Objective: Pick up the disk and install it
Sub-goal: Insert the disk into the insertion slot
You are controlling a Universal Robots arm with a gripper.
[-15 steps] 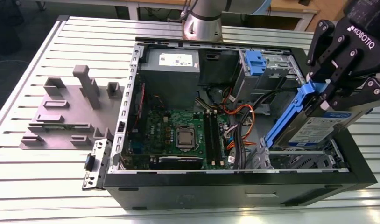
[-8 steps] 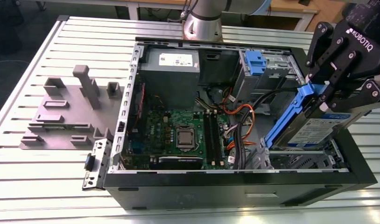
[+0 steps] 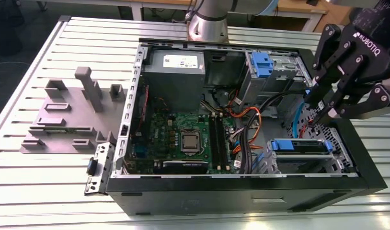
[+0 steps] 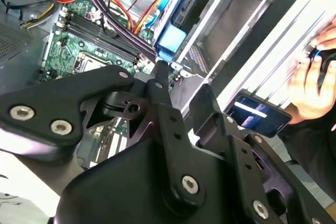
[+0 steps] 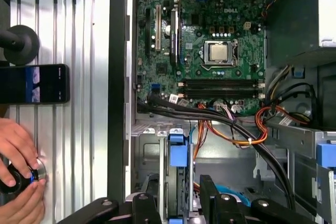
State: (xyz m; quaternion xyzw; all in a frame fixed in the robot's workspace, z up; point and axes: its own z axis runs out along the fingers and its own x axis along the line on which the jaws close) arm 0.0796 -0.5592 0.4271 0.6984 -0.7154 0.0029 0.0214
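The disk (image 3: 302, 146) sits in the drive cage at the open computer case's corner, on the exterior view's right and nearest the camera. Its blue carrier frame (image 5: 178, 157) shows edge-on in the first wrist view, and its blue end (image 4: 171, 41) shows in the second wrist view. My black gripper (image 3: 319, 112) hangs just above that cage. It is open, with both fingers higher than the disk. The fingers do not touch the disk.
A green motherboard (image 3: 182, 139), orange and black cables (image 5: 236, 129), a grey power supply box (image 3: 176, 67) and a second blue-tabbed bay (image 3: 262, 64) lie inside the case. A grey fixture block (image 3: 67, 115) stands on the slatted table. A phone (image 5: 34, 83) and a person's hands (image 5: 18, 171) are beside the case.
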